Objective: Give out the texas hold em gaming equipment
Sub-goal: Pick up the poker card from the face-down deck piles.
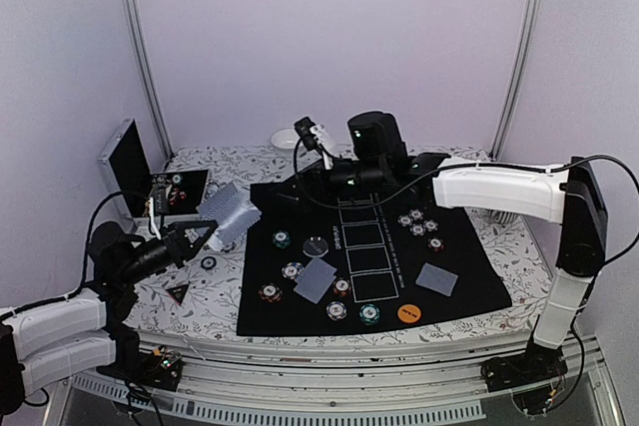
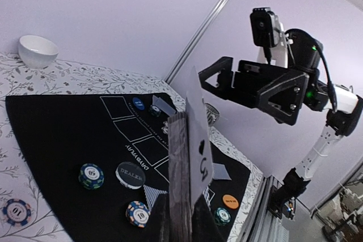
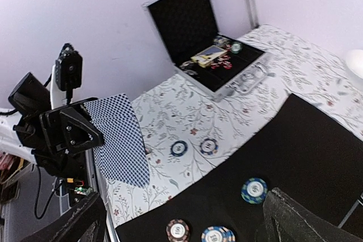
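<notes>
Here, the left gripper (image 3: 85,133) is closed on a deck of playing cards (image 1: 229,213). It holds the deck in the air above the flowered table cloth (image 1: 215,298), just to the left of the black poker mat (image 1: 459,276). In the left wrist view one card (image 2: 199,140) stands out of the deck, higher than the others, and shows its printed face. The right gripper (image 3: 184,217) has its jaws fully apart and carries nothing. It hangs over the far part of the mat and looks toward the deck, near it but not touching.

On the mat lie a face-down card (image 1: 316,279), a second face-down card (image 1: 436,278), several poker chips (image 1: 283,239), the dealer button (image 2: 130,174) and an orange button (image 1: 407,313). The triangle marker (image 1: 178,292) lies on the cloth.

I judge the cards to be very light, thin and smooth, so they will slide easily on each other. A single card bends but should not break. The best place to take hold seems to be the free upper edge of the card that stands out, with one finger on each flat side and well above the deck. If the pull is not straight, neighbouring cards may come out with it.
</notes>
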You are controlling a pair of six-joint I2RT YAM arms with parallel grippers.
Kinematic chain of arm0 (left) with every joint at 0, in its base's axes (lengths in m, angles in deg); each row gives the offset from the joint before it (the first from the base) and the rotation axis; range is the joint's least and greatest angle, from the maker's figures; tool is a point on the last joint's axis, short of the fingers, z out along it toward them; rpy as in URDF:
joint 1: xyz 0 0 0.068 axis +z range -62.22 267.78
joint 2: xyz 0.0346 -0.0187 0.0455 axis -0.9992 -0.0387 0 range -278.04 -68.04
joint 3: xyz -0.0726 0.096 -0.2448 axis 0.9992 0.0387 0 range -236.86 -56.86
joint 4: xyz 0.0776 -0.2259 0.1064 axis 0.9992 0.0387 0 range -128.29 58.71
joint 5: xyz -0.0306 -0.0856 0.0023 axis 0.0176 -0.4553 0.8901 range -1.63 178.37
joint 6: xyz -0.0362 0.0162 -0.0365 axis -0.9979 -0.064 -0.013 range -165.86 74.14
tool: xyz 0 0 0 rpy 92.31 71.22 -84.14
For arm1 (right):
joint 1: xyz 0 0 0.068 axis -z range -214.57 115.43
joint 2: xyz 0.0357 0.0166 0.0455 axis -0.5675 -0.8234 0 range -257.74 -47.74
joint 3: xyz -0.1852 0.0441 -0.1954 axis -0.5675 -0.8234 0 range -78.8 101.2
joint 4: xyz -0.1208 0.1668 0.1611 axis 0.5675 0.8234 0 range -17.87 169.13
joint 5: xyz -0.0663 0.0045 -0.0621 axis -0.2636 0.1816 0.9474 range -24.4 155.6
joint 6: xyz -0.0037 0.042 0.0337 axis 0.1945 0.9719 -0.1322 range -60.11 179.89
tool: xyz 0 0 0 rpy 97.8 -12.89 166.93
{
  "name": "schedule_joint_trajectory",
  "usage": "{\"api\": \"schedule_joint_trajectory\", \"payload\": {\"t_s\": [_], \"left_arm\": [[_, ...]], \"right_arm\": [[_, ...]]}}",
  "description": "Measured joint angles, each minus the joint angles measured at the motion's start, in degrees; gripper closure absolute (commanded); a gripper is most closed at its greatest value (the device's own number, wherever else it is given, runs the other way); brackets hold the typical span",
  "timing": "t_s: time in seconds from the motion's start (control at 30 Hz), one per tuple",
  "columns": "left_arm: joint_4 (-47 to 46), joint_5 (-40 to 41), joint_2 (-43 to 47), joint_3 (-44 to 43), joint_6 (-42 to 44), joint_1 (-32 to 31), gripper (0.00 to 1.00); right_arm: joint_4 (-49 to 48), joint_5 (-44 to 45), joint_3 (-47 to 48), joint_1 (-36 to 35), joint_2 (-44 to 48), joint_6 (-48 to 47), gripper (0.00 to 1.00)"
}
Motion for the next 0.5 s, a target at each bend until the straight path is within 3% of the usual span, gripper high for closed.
{"api": "schedule_joint_trajectory", "payload": {"t_s": [0.1,0.17,0.3,0.37,0.4,0.5], "left_arm": [[-1.8,-1.3,0.2,0.0,-0.6,-0.8,1.0],[-2.6,-2.0,0.1,0.0,-0.8,-1.3,1.0],[-4.7,-3.4,-1.4,0.0,-0.9,-1.8,1.0],[-5.9,-4.0,-3.0,0.0,-1.1,-1.9,1.0],[-6.6,-4.2,-3.8,0.0,-1.3,-1.9,1.0],[-8.3,-4.6,-5.7,0.0,-2.0,-2.1,1.0]], "right_arm": [[-1.9,-6.8,4.5,-1.2,-5.2,-1.5,0.08],[-3.0,-11.2,7.6,-2.1,-8.7,-1.8,0.2],[-3.9,-17.4,11.1,-2.8,-13.4,-1.6,0.6],[-4.2,-19.4,11.8,-3.0,-14.8,-1.1,0.93],[-4.2,-20.1,11.8,-3.0,-15.1,-1.3,0.97],[-3.9,-20.7,11.8,-2.9,-15.5,-0.8,0.98]]}}
